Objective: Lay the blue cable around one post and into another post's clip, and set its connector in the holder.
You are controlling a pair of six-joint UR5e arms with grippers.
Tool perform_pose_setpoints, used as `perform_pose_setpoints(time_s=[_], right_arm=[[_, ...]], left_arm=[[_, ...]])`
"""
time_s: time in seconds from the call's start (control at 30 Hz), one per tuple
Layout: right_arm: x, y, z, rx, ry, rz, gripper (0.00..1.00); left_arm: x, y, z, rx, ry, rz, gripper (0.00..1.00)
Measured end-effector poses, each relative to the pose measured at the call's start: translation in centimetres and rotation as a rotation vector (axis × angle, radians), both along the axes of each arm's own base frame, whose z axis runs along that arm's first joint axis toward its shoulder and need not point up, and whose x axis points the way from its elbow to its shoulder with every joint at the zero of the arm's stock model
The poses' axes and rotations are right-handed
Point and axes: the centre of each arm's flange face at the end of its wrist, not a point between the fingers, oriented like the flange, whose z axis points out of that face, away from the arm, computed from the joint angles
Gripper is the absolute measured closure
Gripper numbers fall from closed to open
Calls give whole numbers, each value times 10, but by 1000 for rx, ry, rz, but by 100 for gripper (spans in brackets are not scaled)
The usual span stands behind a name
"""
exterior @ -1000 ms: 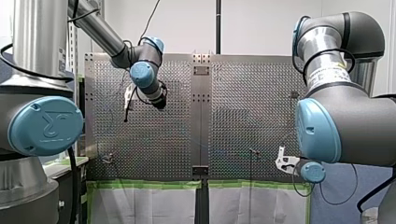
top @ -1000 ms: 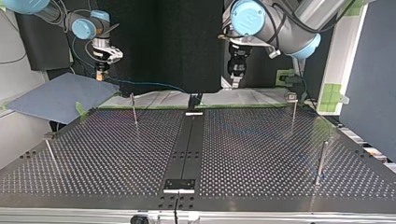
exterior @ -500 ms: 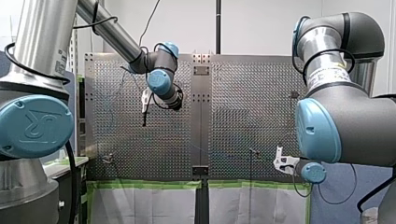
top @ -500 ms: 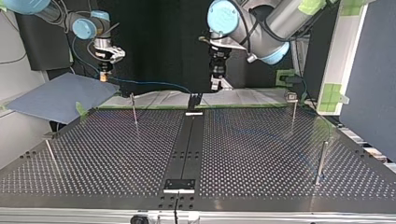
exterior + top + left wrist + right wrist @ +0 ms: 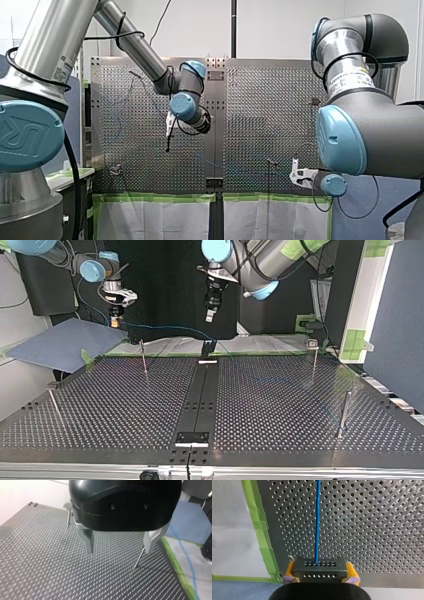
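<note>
My right fingers (image 5: pixel 290 568) clamp what looks like the connector (image 5: pixel 320 570) of the blue cable (image 5: pixel 317 522); my left fingers (image 5: pixel 88 538) hang released.

— Are you reading any writing here?
— Yes. In the front view the blue joint cap (image 5: pixel 27 136) on my left arm is showing the letters "UR". The white sticker (image 5: pixel 62 69) above it and the label (image 5: pixel 354 76) on my right arm are looking too small to read.
</note>
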Motion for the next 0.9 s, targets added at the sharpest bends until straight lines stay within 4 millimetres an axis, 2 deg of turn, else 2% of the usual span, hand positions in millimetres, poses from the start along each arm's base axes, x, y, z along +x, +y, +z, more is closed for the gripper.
perform_pose_setpoints(time_s=[0.23, 0.37, 0.67, 0.9], right_arm=[[-5, -2, 0, -6, 5, -10, 100], [-7, -3, 0, -8, 6, -14, 100], [-7, -3, 0, -6, 11, -13, 100], [-6, -2, 0, -3, 12, -9, 100]], left_arm=[[-18, -22, -28, 4, -2, -45, 1], [-20, -26, -44, 10, -6, -33, 1], [-13, -30, -77, 12, -11, -15, 1], [8, -28, -102, 0, -19, 5, 1]])
